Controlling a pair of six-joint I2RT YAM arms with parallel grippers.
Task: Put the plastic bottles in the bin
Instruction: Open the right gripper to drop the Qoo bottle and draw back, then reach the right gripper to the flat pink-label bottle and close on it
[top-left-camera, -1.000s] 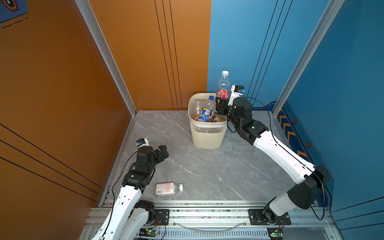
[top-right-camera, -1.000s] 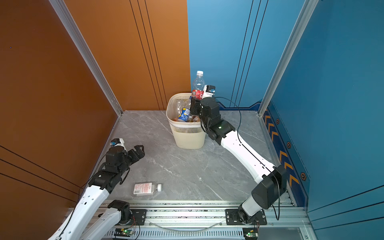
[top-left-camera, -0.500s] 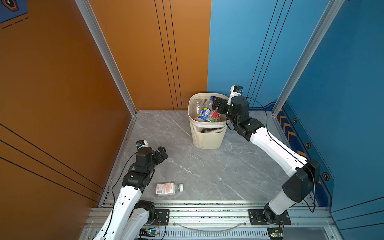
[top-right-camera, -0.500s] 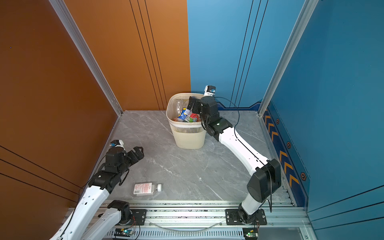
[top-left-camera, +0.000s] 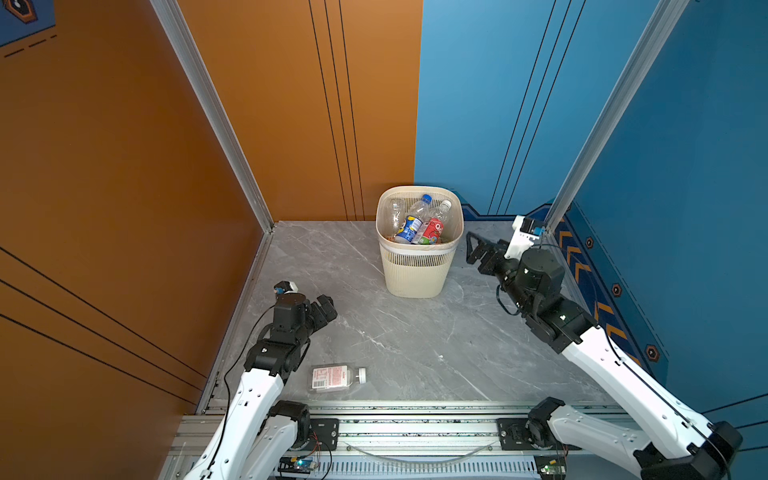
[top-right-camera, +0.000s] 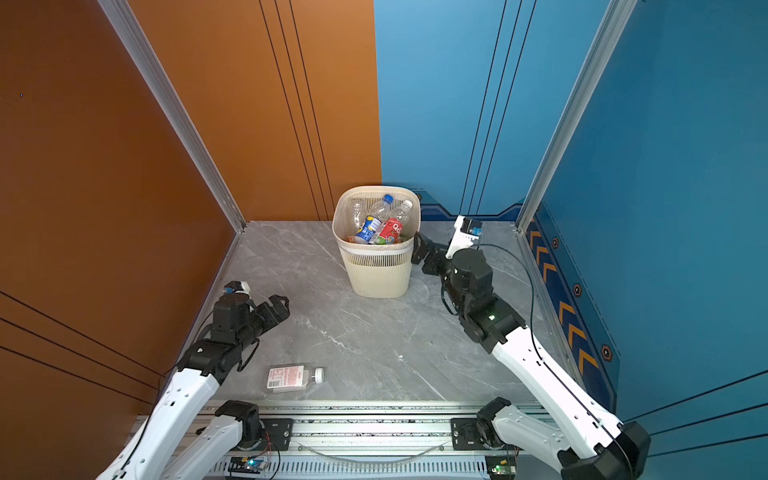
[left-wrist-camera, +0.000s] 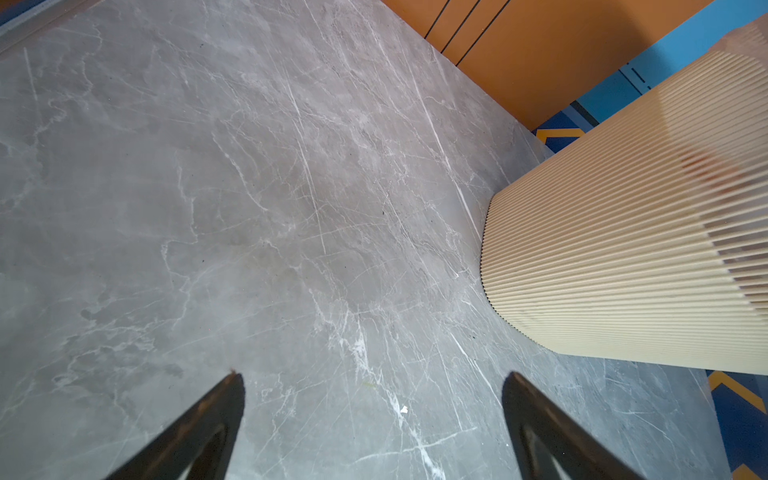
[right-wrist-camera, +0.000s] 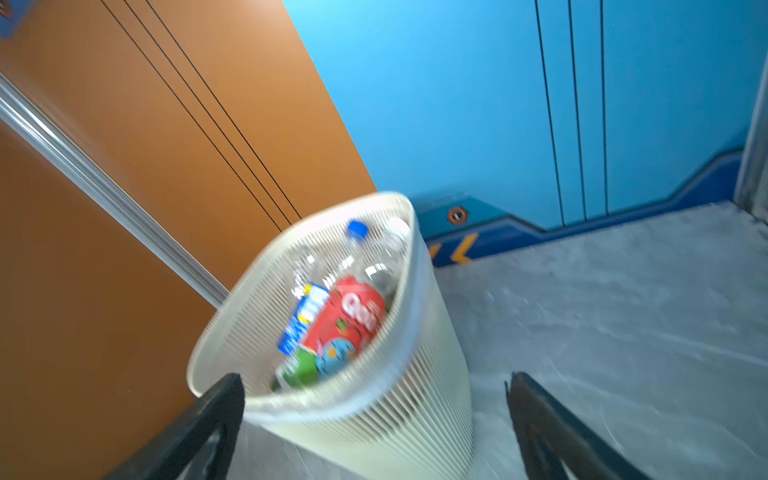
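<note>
on the grey marble-look tabletop (top-left-camera: 415, 345), the cream ribbed plastic bin (top-left-camera: 415, 270) at its 12 o'clock edge now holds the clear red-labelled bottle (top-left-camera: 432, 230) that stood above its rim a second ago; it lies beside the blue-labelled bottle (top-left-camera: 409, 228). the right gripper (top-left-camera: 471, 249) that let it go has backed off to the bin's 3 o'clock, jaws spread and empty, while the left gripper (top-left-camera: 326, 309) hovers at 8 o'clock, jaws likewise spread. one flat clear bottle with a red-white label and white cap (top-left-camera: 334, 377) lies on the tabletop at 7 o'clock, near the left gripper, likely the last pick.
</note>
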